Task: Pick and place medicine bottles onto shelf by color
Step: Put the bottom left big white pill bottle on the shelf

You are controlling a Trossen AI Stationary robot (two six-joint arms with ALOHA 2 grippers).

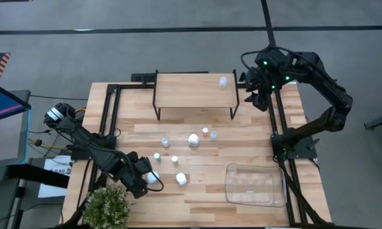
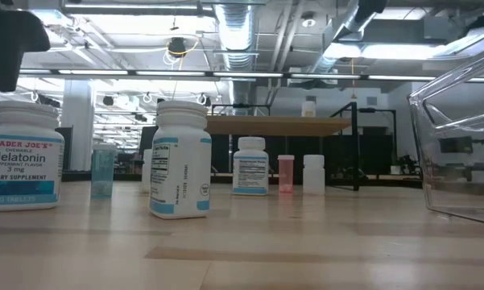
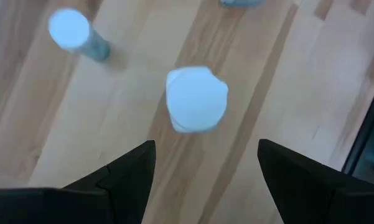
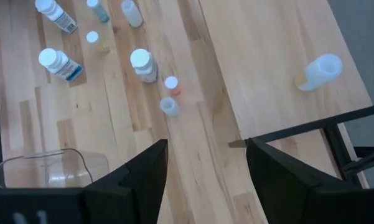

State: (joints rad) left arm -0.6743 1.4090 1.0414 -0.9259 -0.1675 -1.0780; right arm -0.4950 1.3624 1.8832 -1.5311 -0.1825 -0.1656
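Note:
My left gripper point(image 1: 146, 180) is open at the table's near left, its fingers point(image 3: 137, 165) still above a white-capped bottle point(image 3: 196, 99) without touching it; the bottle also shows in the high view point(image 1: 154, 178). Several more medicine bottles stand upright mid-table: white ones point(image 1: 194, 140) point(image 1: 181, 179), a clear-bluish one point(image 1: 166, 142) and a red-orange one point(image 1: 205, 131). The shelf point(image 1: 191, 89) stands at the far edge, with one pale bottle point(image 1: 223, 81) on its right end. My right gripper point(image 1: 262, 100) is open and empty beside the shelf's right end.
A clear plastic tray point(image 1: 255, 184) sits at the near right of the table. A potted plant point(image 1: 108, 207) stands at the near left corner, close to my left arm. A black metal frame point(image 1: 111, 108) runs along the table's sides.

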